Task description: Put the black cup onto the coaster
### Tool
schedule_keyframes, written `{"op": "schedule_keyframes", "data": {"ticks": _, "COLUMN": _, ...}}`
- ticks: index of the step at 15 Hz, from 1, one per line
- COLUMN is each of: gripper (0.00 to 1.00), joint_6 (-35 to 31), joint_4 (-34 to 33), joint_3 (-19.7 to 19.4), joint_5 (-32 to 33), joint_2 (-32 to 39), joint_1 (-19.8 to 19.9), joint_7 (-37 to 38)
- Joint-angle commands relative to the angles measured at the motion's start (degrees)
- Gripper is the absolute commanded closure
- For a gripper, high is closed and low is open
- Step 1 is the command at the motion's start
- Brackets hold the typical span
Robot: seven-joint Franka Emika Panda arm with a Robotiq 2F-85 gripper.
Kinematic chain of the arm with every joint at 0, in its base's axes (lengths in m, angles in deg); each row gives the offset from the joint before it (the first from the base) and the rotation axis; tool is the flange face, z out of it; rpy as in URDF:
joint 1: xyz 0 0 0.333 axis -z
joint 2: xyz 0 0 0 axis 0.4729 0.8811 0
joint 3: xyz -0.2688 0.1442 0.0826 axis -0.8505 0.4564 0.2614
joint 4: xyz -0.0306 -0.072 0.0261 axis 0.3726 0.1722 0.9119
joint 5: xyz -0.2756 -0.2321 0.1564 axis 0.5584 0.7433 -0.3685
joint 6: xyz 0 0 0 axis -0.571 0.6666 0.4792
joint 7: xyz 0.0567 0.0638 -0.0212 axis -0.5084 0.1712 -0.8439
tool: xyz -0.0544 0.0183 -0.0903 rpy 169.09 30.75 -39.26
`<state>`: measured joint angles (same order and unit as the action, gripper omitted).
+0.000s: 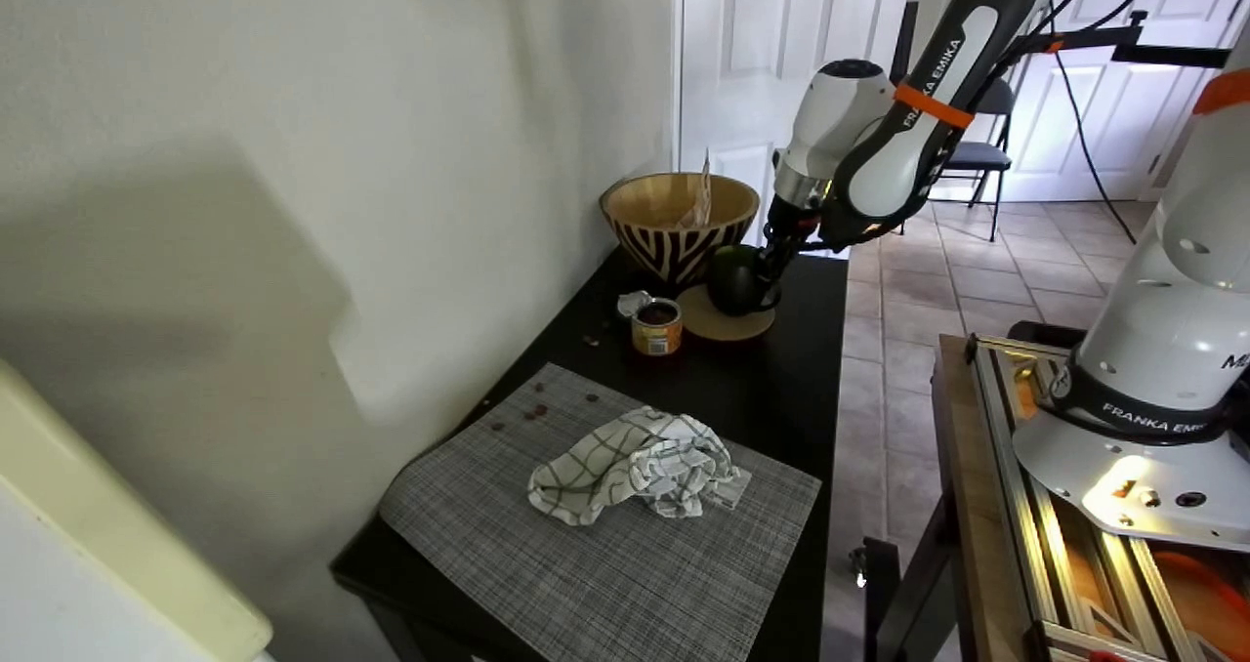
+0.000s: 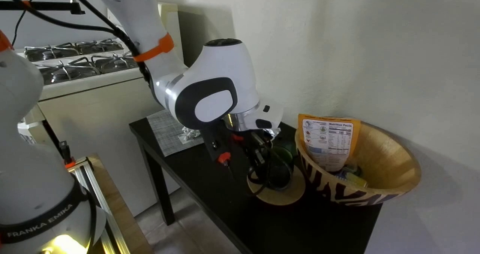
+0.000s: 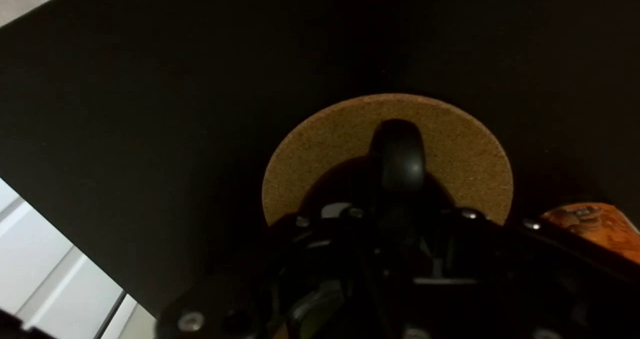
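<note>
The black cup (image 1: pixel 730 279) is over the round tan coaster (image 1: pixel 718 326), and its base looks to be on or just above it. In an exterior view the cup (image 2: pixel 280 174) shows a greenish inside, with the coaster (image 2: pixel 279 199) below. In the wrist view the cup's handle (image 3: pixel 400 161) points away from my gripper (image 3: pixel 395 206), inside the coaster's (image 3: pixel 320 146) outline. My gripper (image 1: pixel 769 269) is at the handle side of the cup and is opening. The fingertips are very dark, and the cup's base is partly hidden.
A zebra-patterned bowl (image 1: pixel 635 215) with a food pouch (image 2: pixel 326 143) stands close behind the cup. An opened orange can (image 1: pixel 657 332) is beside the coaster. A checked cloth (image 1: pixel 625 467) lies on the grey placemat (image 1: pixel 625 584). The table edge is near the coaster.
</note>
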<state>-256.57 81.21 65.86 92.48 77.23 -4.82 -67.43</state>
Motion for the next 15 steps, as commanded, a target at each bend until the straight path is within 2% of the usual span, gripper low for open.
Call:
{"op": "schedule_keyframes", "data": {"ticks": 1, "gripper": 0.39, "joint_6": 0.65, "joint_4": -0.02, "joint_3": 2.42, "joint_5": -3.66, "joint_2": -0.81, "joint_1": -0.66, "joint_7": -1.05}}
{"op": "schedule_keyframes", "data": {"ticks": 3, "gripper": 0.23, "joint_6": 2.53, "joint_4": -0.14, "joint_3": 4.4, "joint_5": -6.26, "joint_2": -2.06, "joint_1": -0.91, "joint_7": -2.51}}
{"op": "schedule_keyframes", "data": {"ticks": 4, "gripper": 0.15, "joint_6": 4.17, "joint_4": -0.2, "joint_3": 0.99, "joint_5": -10.33, "joint_2": -3.07, "joint_1": -6.14, "joint_7": -5.5}}
{"op": "schedule_keyframes", "data": {"ticks": 5, "gripper": 0.08, "joint_6": 5.69, "joint_4": -0.26, "joint_3": 1.39, "joint_5": -12.0, "joint_2": -4.09, "joint_1": -7.02, "joint_7": -6.67}}
{"op": "schedule_keyframes", "data": {"ticks": 6, "gripper": 0.0, "joint_6": 9.9, "joint_4": -0.41, "joint_3": 1.32, "joint_5": -13.89, "joint_2": -6.34, "joint_1": -8.36, "joint_7": -8.9}}
{"op": "schedule_keyframes", "data": {"ticks": 8, "gripper": 0.0, "joint_6": 17.66, "joint_4": 1.6, "joint_3": 0.36, "joint_5": -13.41, "joint_2": -12.36, "joint_1": -9.84, "joint_7": -10.42}}
{"op": "schedule_keyframes", "data": {"ticks": 10, "gripper": 0.0, "joint_6": 25.71, "joint_4": 0.78, "joint_3": 0.25, "joint_5": -11.2, "joint_2": -16.12, "joint_1": -10.32, "joint_7": -10.38}}
{"op": "schedule_keyframes", "data": {"ticks": 13, "gripper": 0.0, "joint_6": 26.11, "joint_4": 2.17, "joint_3": -1.49, "joint_5": -15.87, "joint_2": -24.26, "joint_1": -14.08, "joint_7": -21.54}}
{"op": "schedule_keyframes", "data": {"ticks": 14, "gripper": 0.01, "joint_6": 27.34, "joint_4": -0.71, "joint_3": -2.13, "joint_5": -17.83, "joint_2": -24.1, "joint_1": -16.03, "joint_7": -24.66}}
{"op": "schedule_keyframes", "data": {"ticks": 15, "gripper": 0.01, "joint_6": 24.89, "joint_4": -0.72, "joint_3": -0.84, "joint_5": -14.21, "joint_2": -19.71, "joint_1": -13.14, "joint_7": -18.71}}
